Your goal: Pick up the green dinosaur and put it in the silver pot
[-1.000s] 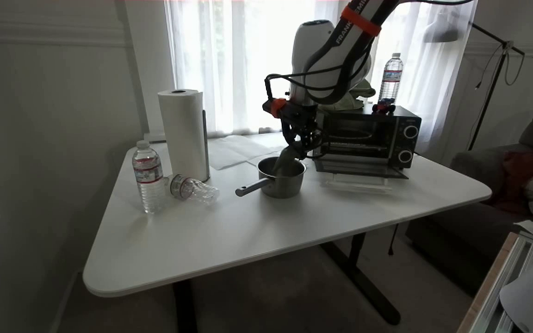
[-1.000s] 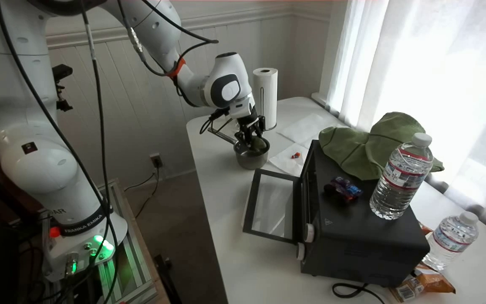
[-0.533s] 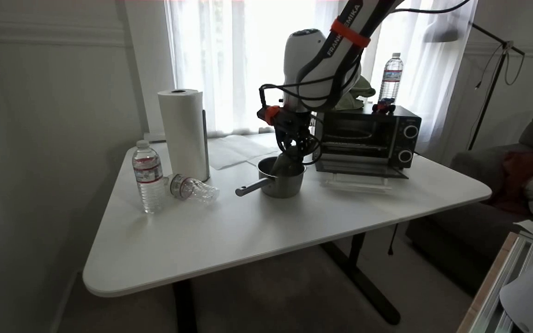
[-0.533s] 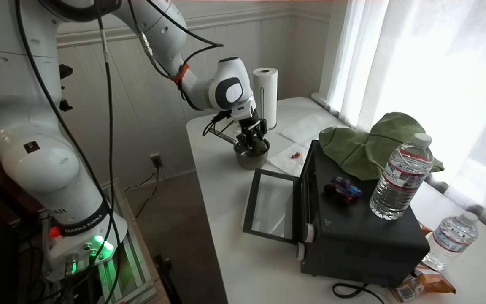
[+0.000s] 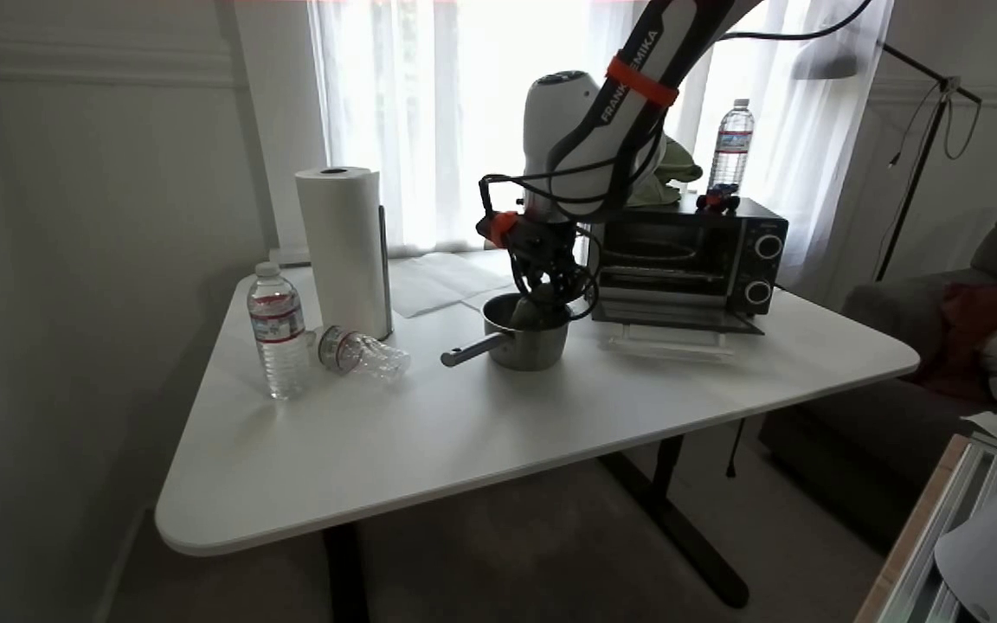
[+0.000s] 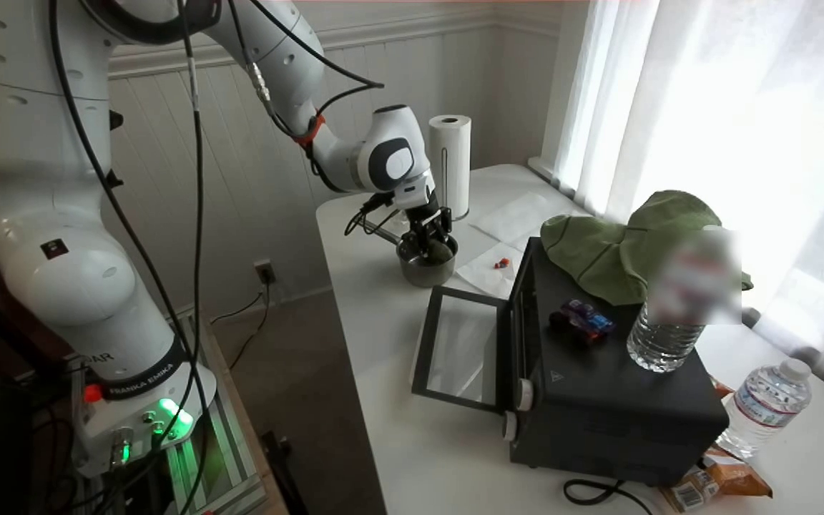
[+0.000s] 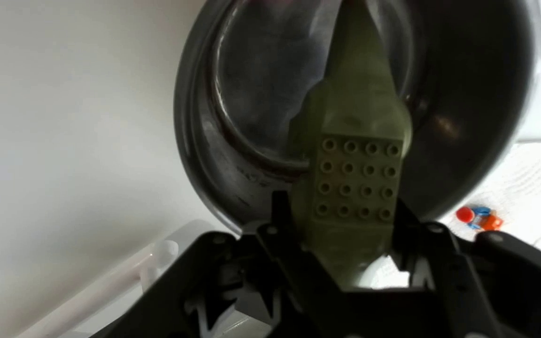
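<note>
Plainly, the claw has sunk this last second, its jaws only the toy's width apart and gripping the green dinosaur by both flanks. That brings the dinosaur deeper into the silver pot, so only letting go seems left; whether it touches bottom can't be told. The pot hasn't budged; in an exterior view its handle aims toward the near-left corner of the desk. Beyond, toward the far edge, stands the toaster oven.
</note>
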You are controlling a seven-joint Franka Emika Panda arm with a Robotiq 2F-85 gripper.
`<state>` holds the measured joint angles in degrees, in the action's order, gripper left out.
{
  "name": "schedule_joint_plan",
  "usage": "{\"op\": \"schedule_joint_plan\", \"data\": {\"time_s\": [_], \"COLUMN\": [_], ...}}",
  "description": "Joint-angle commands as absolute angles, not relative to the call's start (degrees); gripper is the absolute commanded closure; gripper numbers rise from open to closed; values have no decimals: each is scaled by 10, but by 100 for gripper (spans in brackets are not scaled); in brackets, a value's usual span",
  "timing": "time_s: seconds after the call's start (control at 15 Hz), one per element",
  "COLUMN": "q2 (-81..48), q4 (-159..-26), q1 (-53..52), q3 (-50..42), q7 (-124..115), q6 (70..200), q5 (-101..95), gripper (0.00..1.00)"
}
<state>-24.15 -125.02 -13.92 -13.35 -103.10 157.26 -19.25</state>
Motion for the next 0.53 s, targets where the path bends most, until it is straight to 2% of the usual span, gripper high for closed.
{"op": "schedule_joint_plan", "data": {"time_s": [0.0, 0.07, 0.2, 0.4, 0.47], "q2": [-250, -249, -247, -237, -234], "q4": [-1238, -1238, -1239, -1242, -1243], "q1": [-151, -152, -153, -149, -148], "q3": [-139, -139, -138, -132, -129], "q7": [-1041, -1041, -1041, -1034, -1031], "q6": [1557, 1554, 1549, 1545, 1546], "q5": [-194, -194, -194, -187, -185], "gripper": [68, 26, 20, 0, 0]}}
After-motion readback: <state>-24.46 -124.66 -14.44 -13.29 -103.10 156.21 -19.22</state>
